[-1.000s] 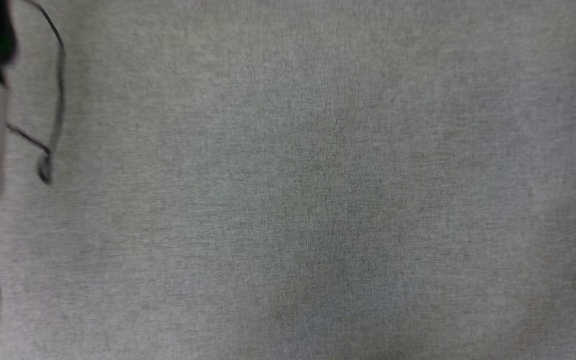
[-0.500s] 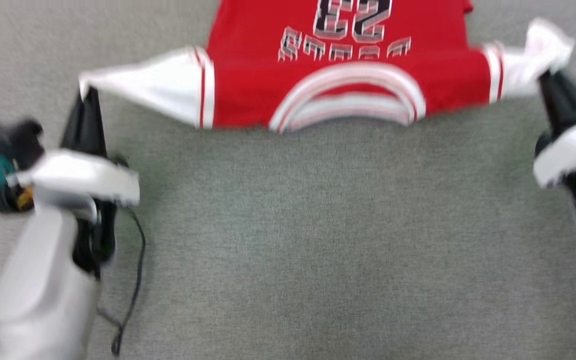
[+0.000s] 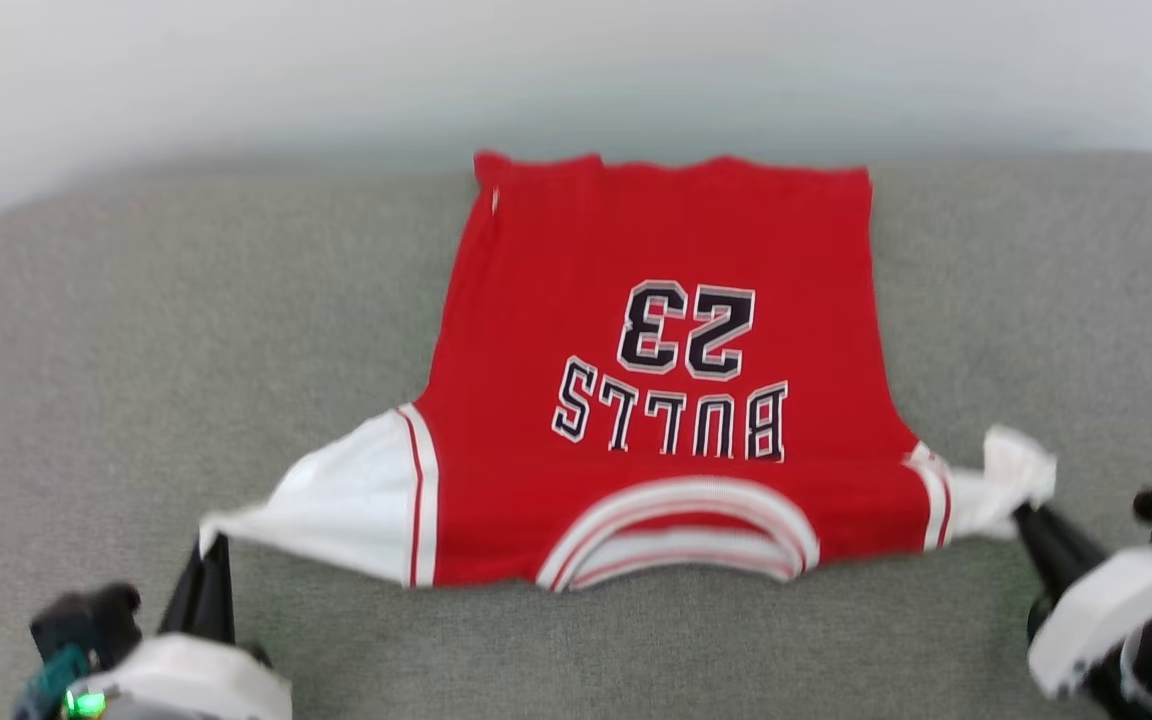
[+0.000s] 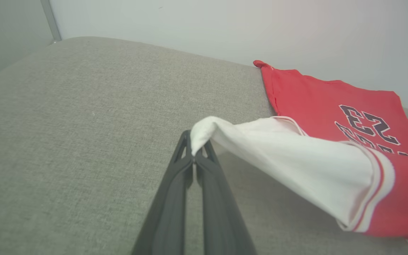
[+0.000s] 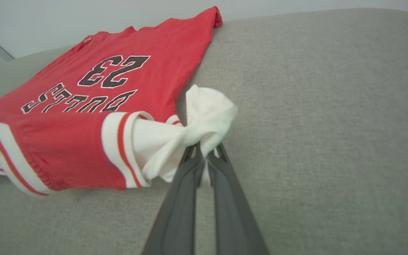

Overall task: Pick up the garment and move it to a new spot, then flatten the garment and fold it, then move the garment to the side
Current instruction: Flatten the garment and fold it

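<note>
The head camera has tipped up, so the whole garment [image 3: 666, 260] shows now, not just bare counter [image 3: 136, 340]. The left claw [image 3: 208, 548] and right claw [image 3: 1024, 516] still pinch its white sleeve tips. Flattening looks nearly done. The red shirt lies mid-counter, print up, its hem at the counter's far edge.

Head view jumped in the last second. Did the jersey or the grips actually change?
Mainly the camera swung up: the whole garment and the wall behind the grey cushion have come into view. The left gripper and right gripper stay shut on the white sleeve tips, as half a second ago; the garment still lies spread, collar toward the robot.
</note>
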`<state>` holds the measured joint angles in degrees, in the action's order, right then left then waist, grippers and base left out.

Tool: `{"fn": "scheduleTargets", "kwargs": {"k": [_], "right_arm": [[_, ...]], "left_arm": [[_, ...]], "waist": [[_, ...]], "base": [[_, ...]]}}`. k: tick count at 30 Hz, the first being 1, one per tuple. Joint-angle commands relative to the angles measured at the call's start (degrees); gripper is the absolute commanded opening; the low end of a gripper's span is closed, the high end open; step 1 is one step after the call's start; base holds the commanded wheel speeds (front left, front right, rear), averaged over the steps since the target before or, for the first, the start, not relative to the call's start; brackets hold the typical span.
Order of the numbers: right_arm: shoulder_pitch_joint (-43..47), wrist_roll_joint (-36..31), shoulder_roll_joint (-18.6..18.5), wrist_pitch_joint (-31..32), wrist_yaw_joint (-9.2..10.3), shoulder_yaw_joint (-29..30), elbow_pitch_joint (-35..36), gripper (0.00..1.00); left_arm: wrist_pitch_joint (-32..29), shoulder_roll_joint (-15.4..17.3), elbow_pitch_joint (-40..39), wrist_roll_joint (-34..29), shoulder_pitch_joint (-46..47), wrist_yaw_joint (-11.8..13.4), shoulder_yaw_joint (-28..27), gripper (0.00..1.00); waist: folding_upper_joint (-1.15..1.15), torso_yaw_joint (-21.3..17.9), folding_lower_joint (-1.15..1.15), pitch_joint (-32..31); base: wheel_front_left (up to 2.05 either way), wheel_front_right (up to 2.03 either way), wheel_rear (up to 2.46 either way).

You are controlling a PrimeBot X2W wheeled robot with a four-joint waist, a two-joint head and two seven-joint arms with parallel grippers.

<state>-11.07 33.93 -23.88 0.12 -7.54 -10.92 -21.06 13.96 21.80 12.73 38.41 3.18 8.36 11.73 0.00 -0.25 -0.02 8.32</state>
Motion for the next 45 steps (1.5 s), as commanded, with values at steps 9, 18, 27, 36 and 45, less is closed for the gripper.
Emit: {"fn": "scheduleTargets", "kwargs": {"k": [9, 18, 27, 36, 45], "right_arm": [[17.88, -3.3, 3.85, 8.51, 0.09, 4.64, 8.28, 0.0], [25.76, -6.37, 7.29, 15.58, 0.08, 9.05, 15.81, 1.0], [12.64, -8.12, 9.84, 15.3, 0.07, 13.31, 19.81, 1.0], [-11.75, -4.66, 7.27, 26.84, 0.07, 15.58, 6.73, 1.0], [-33.96, -6.73, 5.88, 43.3, 0.07, 16.69, -7.98, 1.0]], "left_arm": [[-3.98, 0.73, -7.11, 0.83, -15.42, 5.11, 0.85, 0.0], [-5.39, 0.4, -12.44, 0.1, -17.83, 6.24, 2.58, 0.0], [-3.56, -0.03, -13.92, -3.13, -7.85, 3.73, 5.2, 0.0], [-1.84, -1.8, -17.12, -5.13, 0.27, 1.93, 6.78, 0.0], [0.07, -3.66, -20.26, -7.39, 6.84, -0.52, 8.21, 0.0]], "waist": [[0.0, 1.29, 0.02, -8.79], [0.0, 2.69, 0.02, -7.79], [0.0, 2.01, 0.02, 0.65], [0.0, 2.81, 0.02, 9.62], [0.0, 5.85, 0.02, 17.56]], "base": [[0.0, 0.0, 0.0], [0.0, 0.0, 0.0], [0.0, 0.0, 0.0], [0.0, 0.0, 0.0], [0.0, 0.0, 0.0]]}}
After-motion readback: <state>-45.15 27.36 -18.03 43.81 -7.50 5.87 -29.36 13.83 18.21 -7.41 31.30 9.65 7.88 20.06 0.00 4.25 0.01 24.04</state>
